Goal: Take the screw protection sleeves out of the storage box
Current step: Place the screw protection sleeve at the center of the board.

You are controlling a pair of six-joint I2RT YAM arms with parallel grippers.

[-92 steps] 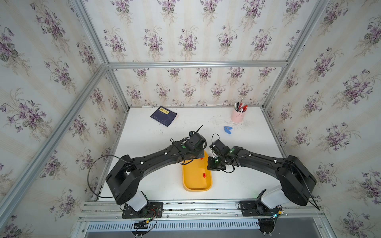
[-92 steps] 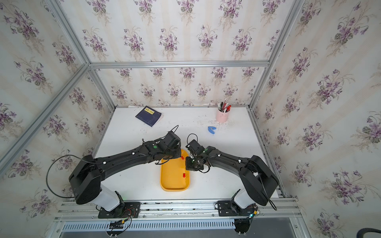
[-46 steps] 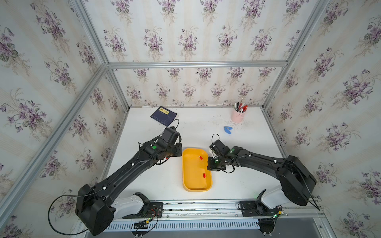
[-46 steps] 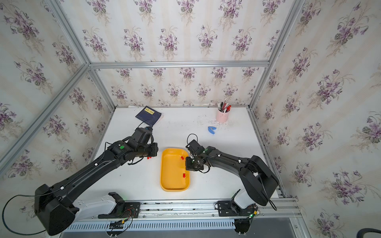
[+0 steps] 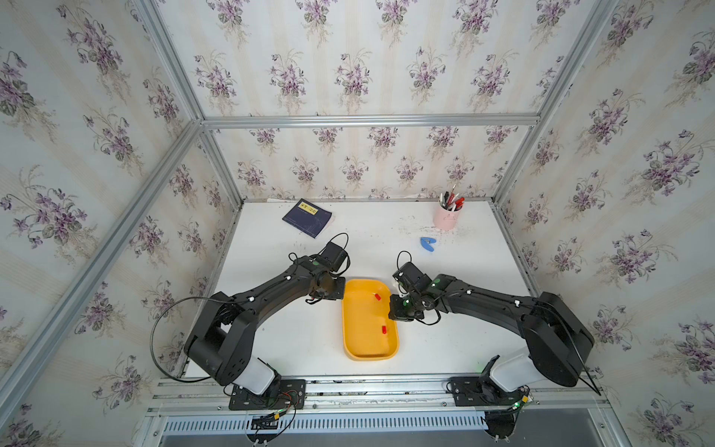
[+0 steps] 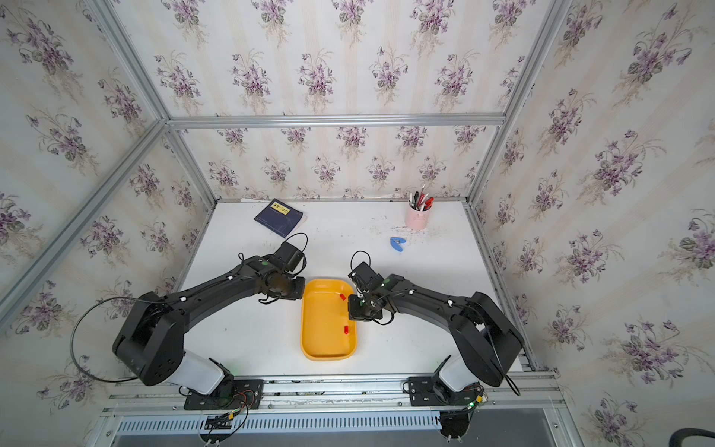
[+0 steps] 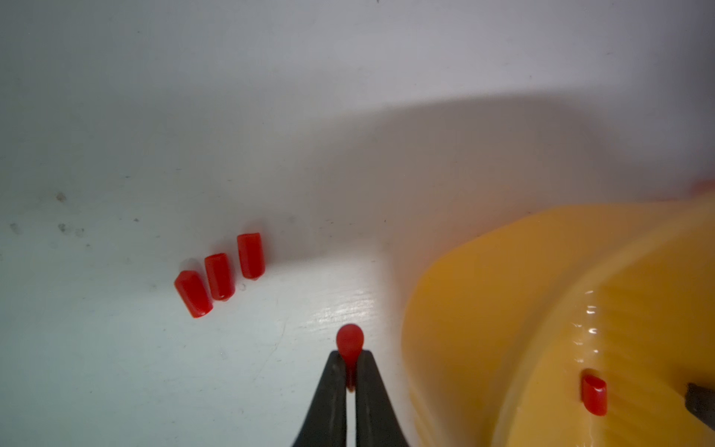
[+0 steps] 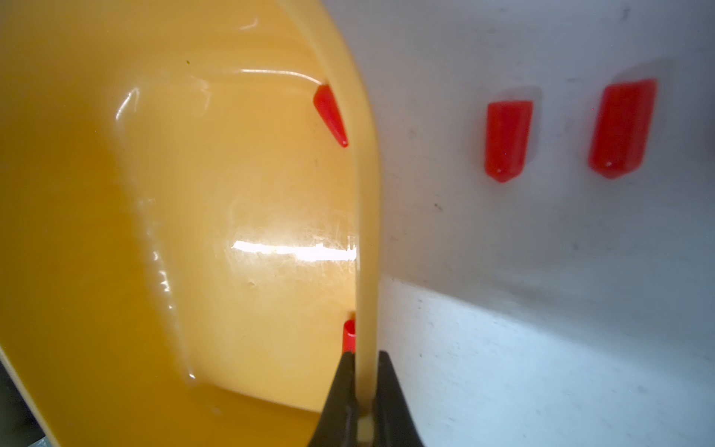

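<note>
The yellow storage box (image 5: pixel 363 340) lies at the table's front centre in both top views, box (image 6: pixel 325 340). Two red screw protection sleeves (image 5: pixel 377 297) (image 5: pixel 384 329) lie inside it. My left gripper (image 7: pixel 350 354) is shut on one sleeve (image 7: pixel 349 338), low over the white table just left of the box's far corner. Three more sleeves (image 7: pixel 220 274) lie on the table beside it. My right gripper (image 8: pixel 365 354) is shut on the box's right rim (image 8: pixel 367 232), with a sleeve (image 8: pixel 349 336) inside against the inner finger. Two sleeves (image 8: pixel 507 141) lie outside that rim.
A dark blue notebook (image 5: pixel 307 217) lies at the back left. A pink pen cup (image 5: pixel 447 216) stands at the back right, with a small blue object (image 5: pixel 428 244) in front of it. Metal frame rails edge the table.
The left arm left the box's far end, swung out to the left, and has come back close to the box's left far corner. The right arm has stayed on the rim.
</note>
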